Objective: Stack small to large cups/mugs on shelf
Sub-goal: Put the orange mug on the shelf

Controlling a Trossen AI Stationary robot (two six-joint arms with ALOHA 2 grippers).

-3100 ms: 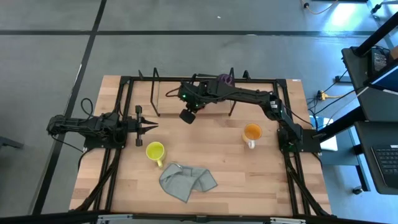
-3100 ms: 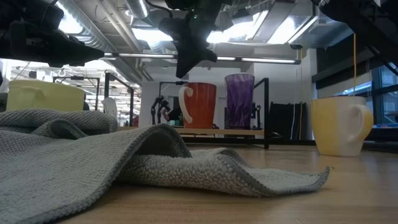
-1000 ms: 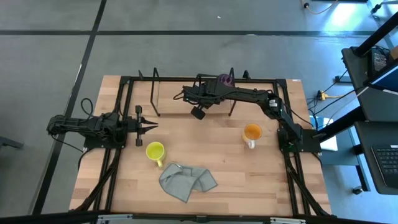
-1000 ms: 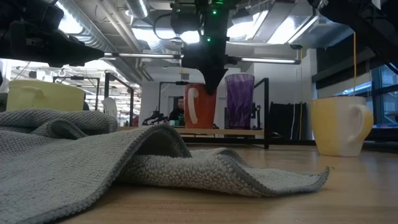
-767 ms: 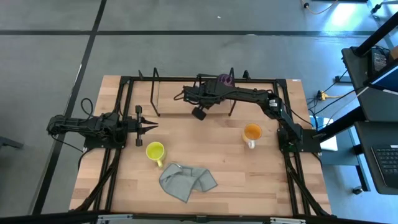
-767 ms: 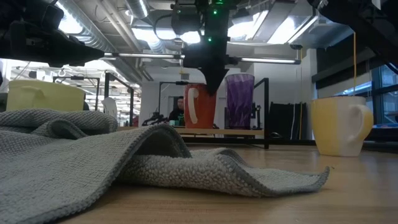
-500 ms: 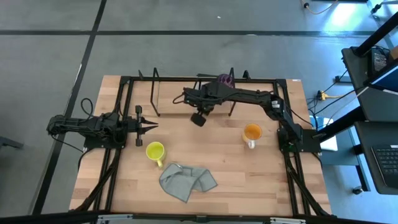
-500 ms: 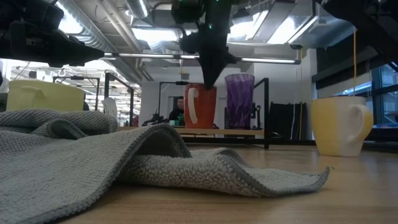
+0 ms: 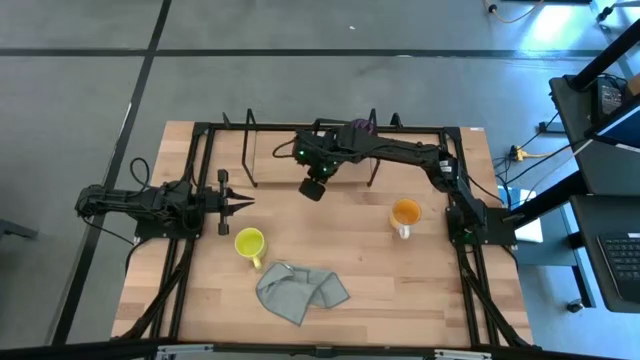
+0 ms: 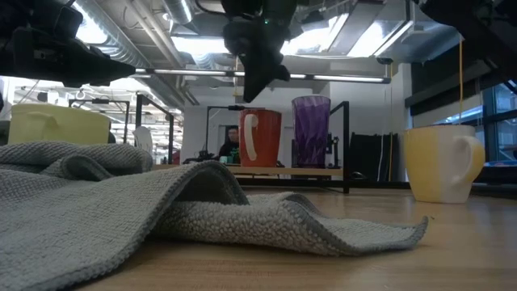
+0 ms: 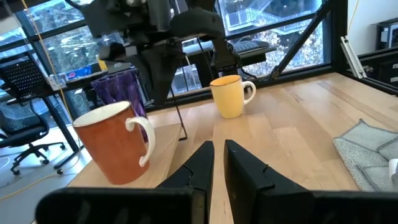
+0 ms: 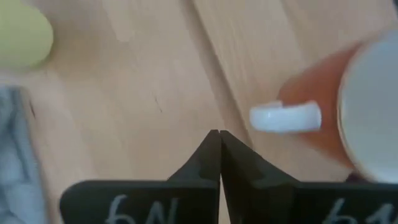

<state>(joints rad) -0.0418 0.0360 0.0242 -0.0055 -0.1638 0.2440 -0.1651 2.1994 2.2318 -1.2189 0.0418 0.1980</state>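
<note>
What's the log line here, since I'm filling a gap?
right gripper shut, empty, raised near red mug | shelf: red mug, purple tumbler | left gripper waiting at table's left

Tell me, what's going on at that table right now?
Right gripper shut, empty, hanging in front of the shelf. Left gripper idle at the table's left. A mug and a tumbler on the shelf; two mugs on the table. Nothing in the way.

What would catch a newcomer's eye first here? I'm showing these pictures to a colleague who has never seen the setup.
Probably the right gripper, shut and empty, hanging above the red mug that stands beside the purple tumbler on the wooden shelf at the table's far edge. Next, the crumpled grey cloth near the front, with a small yellow mug beside it and the parked left gripper at the left.
</note>
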